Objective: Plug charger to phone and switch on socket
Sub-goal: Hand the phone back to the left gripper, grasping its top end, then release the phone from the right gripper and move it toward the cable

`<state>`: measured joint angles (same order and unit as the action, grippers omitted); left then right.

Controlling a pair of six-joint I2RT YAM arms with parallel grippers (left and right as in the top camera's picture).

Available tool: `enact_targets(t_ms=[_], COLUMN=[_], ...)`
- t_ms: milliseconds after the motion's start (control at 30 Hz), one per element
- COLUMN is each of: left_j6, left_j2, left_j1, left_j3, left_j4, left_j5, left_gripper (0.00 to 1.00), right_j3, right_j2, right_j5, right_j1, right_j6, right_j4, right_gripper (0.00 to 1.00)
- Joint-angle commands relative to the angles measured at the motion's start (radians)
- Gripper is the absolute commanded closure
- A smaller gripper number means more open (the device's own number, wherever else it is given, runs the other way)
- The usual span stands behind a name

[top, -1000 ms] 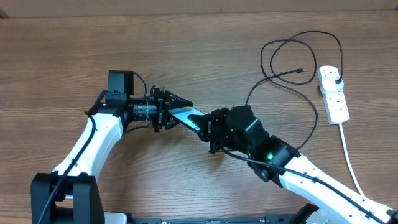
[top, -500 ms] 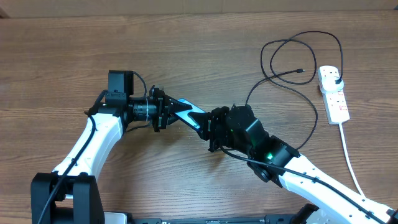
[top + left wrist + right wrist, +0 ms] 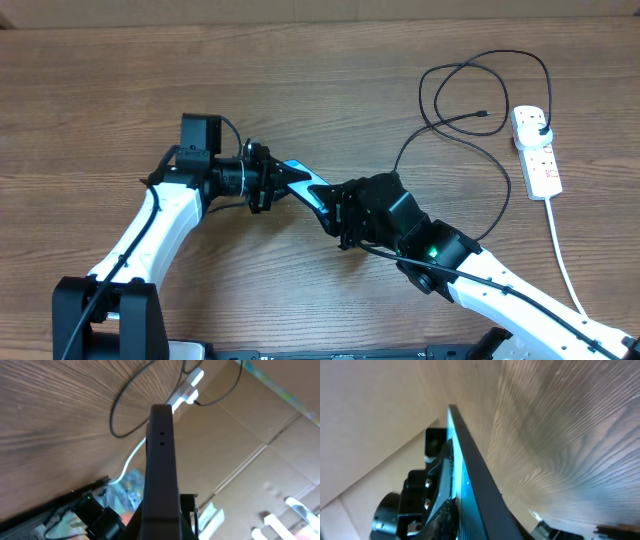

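Teal-lit phone (image 3: 303,184) hangs over the table (image 3: 100,80) middle: left gripper (image 3: 272,180) clenched on one end, right gripper (image 3: 338,208) at the other, its grip unclear. Likely positioning the phone; next calls for reaching the charger (image 3: 483,115), far right by the socket (image 3: 537,152).

The left arm (image 3: 150,230) is reaching in from the near left, its white link slanting up toward the centre and its black wrist (image 3: 225,178) lying level and pointing right. The left tool (image 3: 272,185) is facing right, its fingers clamping tight on one end of the phone (image 3: 305,186). The right arm (image 3: 510,295) is stretching in from the near right corner, pointing left. The right tool (image 3: 338,212) is sitting at the phone's other end; whether it is gripping is unclear.
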<state>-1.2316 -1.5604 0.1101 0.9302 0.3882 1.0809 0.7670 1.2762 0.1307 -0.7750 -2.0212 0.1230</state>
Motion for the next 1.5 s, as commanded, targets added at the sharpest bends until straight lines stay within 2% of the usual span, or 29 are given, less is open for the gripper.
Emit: enact_targets(t_ms=[0,100,200,233,300,367,400,433,567,767,967,1067,1167,1300,1467], left_j6=[0.069,0.094,0.111,0.111,0.111,0.111,0.111,0.11,0.11,0.13,0.182,0.181,0.181,0.181,0.181], left_j2=[-0.004,-0.004,-0.008,-0.015,-0.031,-0.05,-0.076,-0.093,-0.162,-0.229,-0.235,-0.235,-0.235,-0.235,-0.235], left_j1=[-0.011,-0.012,-0.013,-0.013,-0.013,-0.013,-0.012,-0.012,-0.009,0.001,0.01,0.011,0.015,0.029,0.033], left_j3=[0.003,0.003,0.003,0.003,0.003,0.003,0.003,0.003,0.003,0.003,0.003,0.003,0.003,0.003,0.003], left_j4=[-0.011,-0.011,-0.011,-0.013,-0.012,-0.013,-0.026,-0.042,-0.118,-0.206,-0.206,-0.206,-0.205,-0.206,-0.206], left_j5=[-0.058,-0.076,-0.096,-0.098,-0.093,-0.084,-0.053,-0.023,0.122,0.267,0.269,0.246,0.21,0.198,0.198], left_gripper=[0.96,0.96,0.96,0.96,0.96,0.96,0.96,0.96,0.96,0.96,0.96,0.96,0.96,0.96,0.95], right_j3=[0.007,0.007,0.007,0.007,0.007,0.007,0.007,0.007,0.008,0.014,0.022,0.045,0.092,0.222,0.481], right_j2=[-0.011,-0.011,-0.011,-0.012,-0.012,-0.012,-0.012,-0.012,-0.012,-0.011,-0.011,-0.003,0.038,0.165,0.388], right_j5=[-0.096,-0.197,-0.3,-0.361,-0.41,-0.438,-0.444,-0.444,-0.441,-0.354,-0.173,-0.159,-0.158,-0.159,-0.216], right_j1=[-0.009,-0.009,-0.009,-0.008,0.0,0.019,0.046,0.063,0.129,0.286,0.495,0.599,0.683,0.742,0.75], right_j6=[-0.001,0.097,0.236,0.363,0.501,0.644,0.748,0.793,0.875,0.902,1.06,1.139,1.204,1.295,1.316], right_j4=[0.074,0.128,0.151,0.148,0.149,0.151,0.158,0.167,0.242,0.373,0.38,0.367,0.358,0.38,0.476], right_gripper=[0.74,0.73,0.62,0.59,0.55,0.44,0.34,0.33,0.31,0.3,0.3,0.3,0.36,0.37,0.42])
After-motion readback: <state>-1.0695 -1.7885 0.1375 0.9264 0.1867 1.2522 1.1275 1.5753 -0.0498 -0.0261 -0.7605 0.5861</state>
